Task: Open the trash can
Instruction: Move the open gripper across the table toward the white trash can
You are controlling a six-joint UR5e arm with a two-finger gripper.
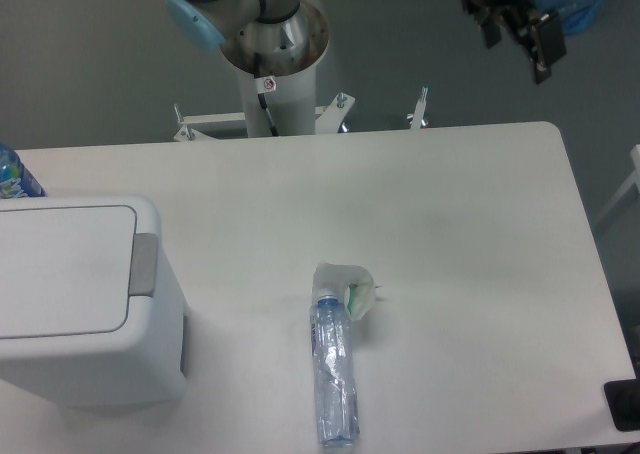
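Cut off at the left edge, trash can [80, 304] sits lid-closed; claw [520, 24] blurred, grip state unclear.

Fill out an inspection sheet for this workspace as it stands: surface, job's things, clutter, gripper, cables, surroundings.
Surface: white rectangular table with rounded corners, mostly bare.
Job's things: large boxy white plastic trash can at the left edge, flat lid down, grey push tab facing the table's middle.
Clutter: clear crushed plastic bottle lying flat near the front; crumpled white wrapper at its top end; blue-labelled bottle partly visible behind the can.
Gripper: dark gripper at upper right, high and far from the can; jaw state unclear.
Cables: black cable along the arm's white pedestal.
Surroundings: grey floor; dark object at the lower right edge.
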